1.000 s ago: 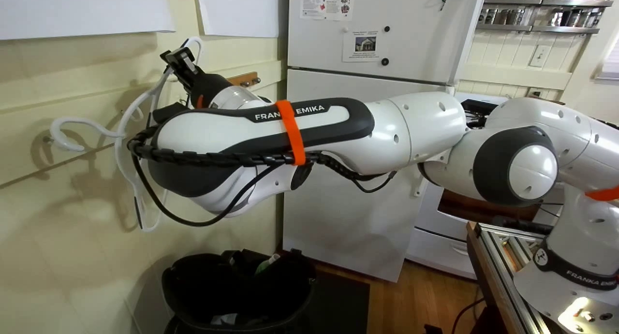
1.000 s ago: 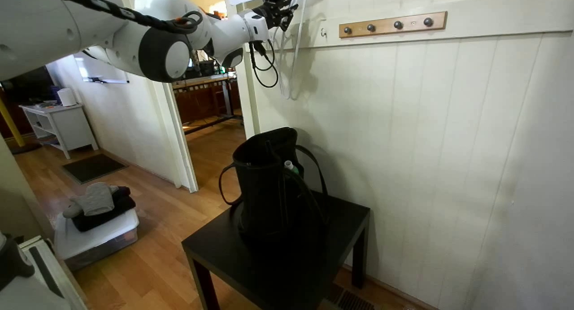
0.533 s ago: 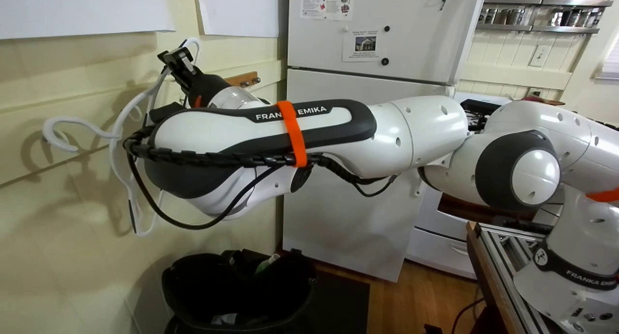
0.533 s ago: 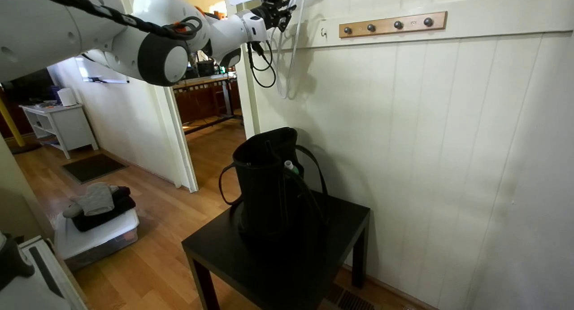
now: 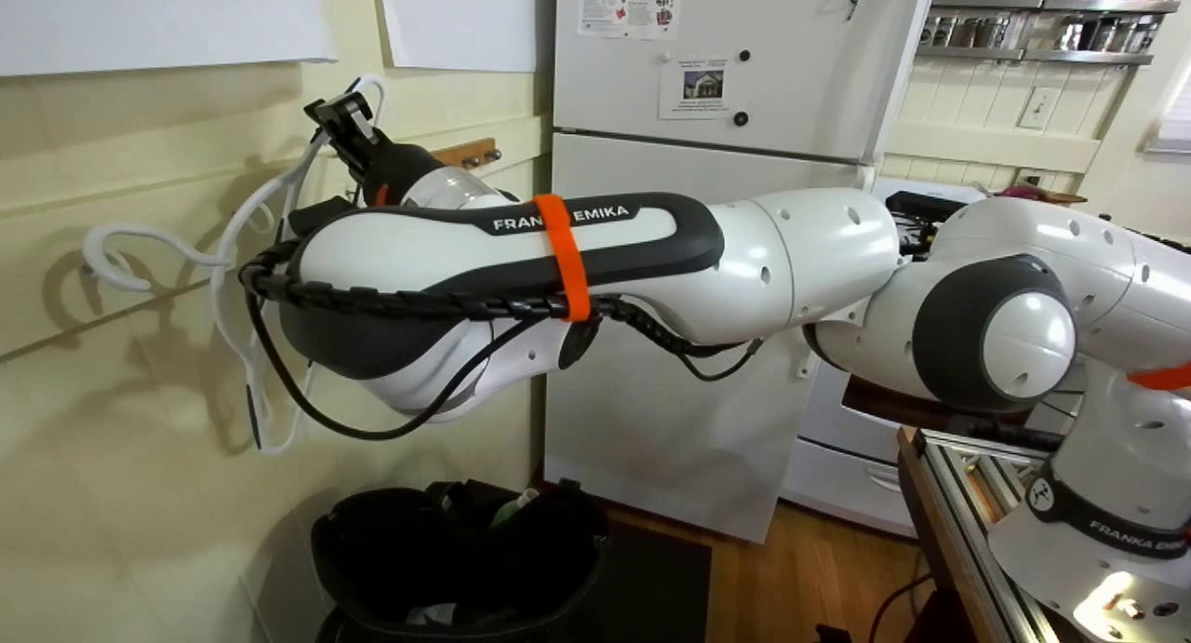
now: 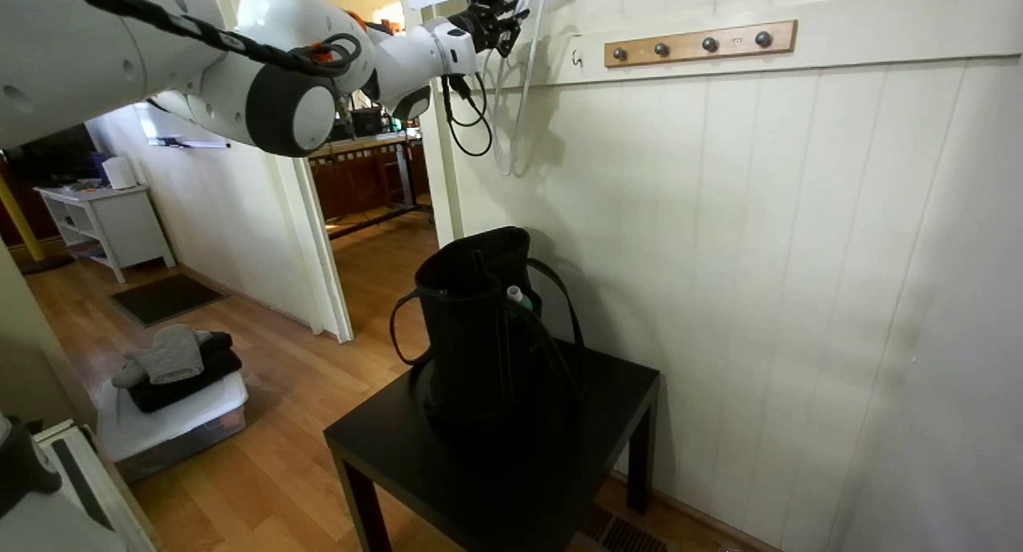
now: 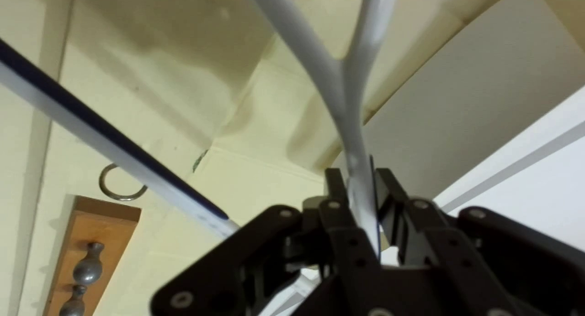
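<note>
In an exterior view, left to right: hanger (image 5: pixel 225 260) near the wall (image 5: pixel 74 420), long axis close to upright, hook curling left, away from the gripper (image 7: pixel 360 188). White, slim, smooth, dark strips on some bars. Gripper at its upper right, jaws clenched on a limb that forks just ahead in the wrist view. Peg rail (image 5: pixel 458 154) farther right, apart.
</note>
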### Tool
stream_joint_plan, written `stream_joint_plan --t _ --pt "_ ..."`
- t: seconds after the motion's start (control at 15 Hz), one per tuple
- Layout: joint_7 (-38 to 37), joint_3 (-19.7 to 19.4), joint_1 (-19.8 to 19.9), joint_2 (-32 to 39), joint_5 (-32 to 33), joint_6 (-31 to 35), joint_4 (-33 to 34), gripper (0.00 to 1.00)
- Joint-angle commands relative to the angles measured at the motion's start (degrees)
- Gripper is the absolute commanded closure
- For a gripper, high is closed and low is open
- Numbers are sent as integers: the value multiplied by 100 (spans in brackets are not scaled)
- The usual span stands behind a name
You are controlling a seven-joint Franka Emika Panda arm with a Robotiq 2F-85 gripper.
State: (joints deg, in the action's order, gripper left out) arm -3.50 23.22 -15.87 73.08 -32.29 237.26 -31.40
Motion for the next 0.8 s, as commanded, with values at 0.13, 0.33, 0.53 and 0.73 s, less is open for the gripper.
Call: stream_joint_plan --t 0.13,0.33,0.53,0.73 --pt "-78 115 12 22 -173 505 127 94" --pt "-12 182 -57 235 -201 435 579 94" --pt "-70 341 -79 290 -388 482 780 94" --pt "-162 469 -117 374 -587 547 1041 94"
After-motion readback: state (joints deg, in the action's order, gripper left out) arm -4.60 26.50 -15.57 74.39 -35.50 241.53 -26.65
